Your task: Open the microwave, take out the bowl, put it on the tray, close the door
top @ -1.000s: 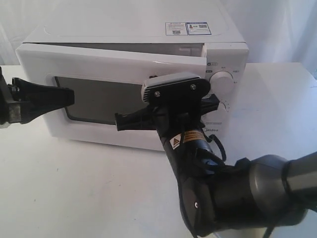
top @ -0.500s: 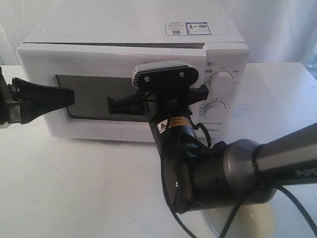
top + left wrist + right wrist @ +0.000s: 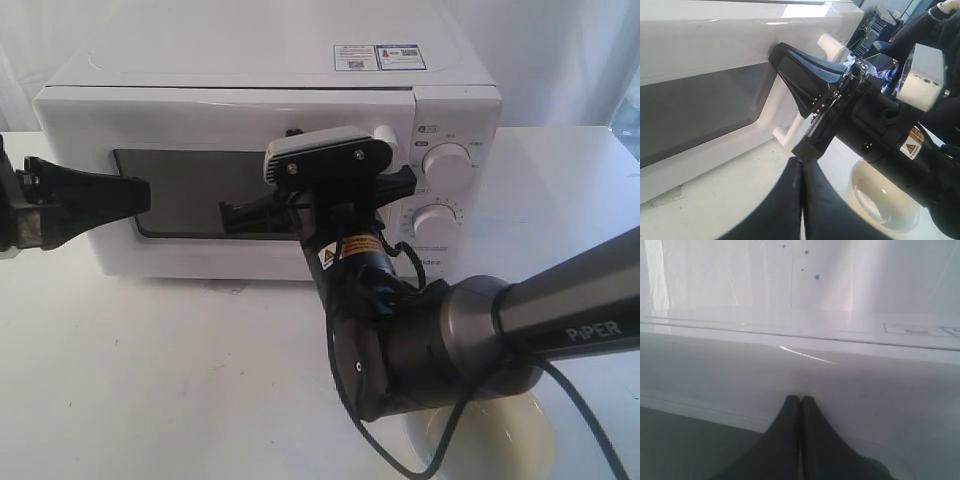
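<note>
I judge this to be the last step, closing the door. The bowl is out of the microwave and sits on the table at five o'clock in the exterior view, partly hidden under my right arm. I cannot make out a tray beneath it. The door looks flush with the microwave front, with only a thin seam along its top edge, so it seems shut or very nearly so.

My right gripper has its fingers pressed fully together and holds nothing. The closed tips rest against the door just above the dark window, like a blunt pusher. That arm comes up from five o'clock, bends at the elbow over the bowl and points its wrist straight into the door face. The handle lies just beside the gripper body.

My left gripper is empty too, with its fingers together. It hangs level at nine o'clock, tips aimed at the door's left part, just off it.

What the next move calls for, I think, is a short firm push to seat the latch. Then I back the right arm straight off, lifting the elbow so it clears the bowl.
</note>
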`<state>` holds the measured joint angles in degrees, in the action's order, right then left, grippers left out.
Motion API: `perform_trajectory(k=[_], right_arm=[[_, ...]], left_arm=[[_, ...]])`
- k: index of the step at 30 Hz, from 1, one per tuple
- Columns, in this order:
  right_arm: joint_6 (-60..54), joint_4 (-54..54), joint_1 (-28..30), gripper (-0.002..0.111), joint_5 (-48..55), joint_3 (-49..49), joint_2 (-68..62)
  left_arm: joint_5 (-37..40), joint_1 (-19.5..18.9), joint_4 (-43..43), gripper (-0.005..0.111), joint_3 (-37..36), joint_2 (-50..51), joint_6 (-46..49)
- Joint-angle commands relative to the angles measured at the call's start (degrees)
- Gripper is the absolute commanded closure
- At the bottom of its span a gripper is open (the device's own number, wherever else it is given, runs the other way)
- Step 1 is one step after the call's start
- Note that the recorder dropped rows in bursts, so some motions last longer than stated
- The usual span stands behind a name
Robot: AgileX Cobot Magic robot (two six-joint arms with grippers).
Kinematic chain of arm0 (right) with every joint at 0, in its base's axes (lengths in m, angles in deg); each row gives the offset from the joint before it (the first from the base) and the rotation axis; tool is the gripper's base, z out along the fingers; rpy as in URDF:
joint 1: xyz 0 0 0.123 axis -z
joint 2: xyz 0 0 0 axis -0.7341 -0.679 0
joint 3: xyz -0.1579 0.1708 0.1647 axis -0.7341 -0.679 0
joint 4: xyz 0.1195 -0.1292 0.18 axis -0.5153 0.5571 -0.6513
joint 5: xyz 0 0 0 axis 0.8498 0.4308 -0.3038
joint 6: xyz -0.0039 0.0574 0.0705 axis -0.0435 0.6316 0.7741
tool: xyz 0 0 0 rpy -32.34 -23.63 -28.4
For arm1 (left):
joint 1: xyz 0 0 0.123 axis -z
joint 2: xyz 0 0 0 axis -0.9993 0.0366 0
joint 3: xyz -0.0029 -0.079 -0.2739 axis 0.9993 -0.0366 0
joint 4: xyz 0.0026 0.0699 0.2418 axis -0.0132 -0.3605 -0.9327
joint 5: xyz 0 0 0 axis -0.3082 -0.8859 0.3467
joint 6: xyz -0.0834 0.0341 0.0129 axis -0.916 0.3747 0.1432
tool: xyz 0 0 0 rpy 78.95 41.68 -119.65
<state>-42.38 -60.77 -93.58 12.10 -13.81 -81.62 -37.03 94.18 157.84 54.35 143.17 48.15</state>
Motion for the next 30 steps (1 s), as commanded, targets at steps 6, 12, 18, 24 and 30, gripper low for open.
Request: perform_trajectory(k=[6,12,18,24,30], right_arm=[[-0.37,-3.92,2.39,0.108,0.48,1.43,-0.43],[-0.37,-3.92,2.39,0.108,0.48,1.43,-0.43],[-0.37,-4.94,1.32,0.108,0.48,0.62,1.04],[-0.37,-4.81,-1.92,0.108,0.48,-2.54,5.05],[-0.37,-4.93,-2.17,0.108,0.48,-2.70,5.05]], left_arm=[[1.07,0.16,0.97,0.107,-0.49,-0.06,-0.28],[1.07,0.16,0.97,0.107,-0.49,-0.06,-0.39],[0.97,0.16,0.97,0.107,-0.49,-0.06,-0.65],[0.97,0.16,0.97,0.107,-0.49,-0.06,-0.65],[1.51,0.16,0.97,0.107,-0.49,-0.06,-0.68]])
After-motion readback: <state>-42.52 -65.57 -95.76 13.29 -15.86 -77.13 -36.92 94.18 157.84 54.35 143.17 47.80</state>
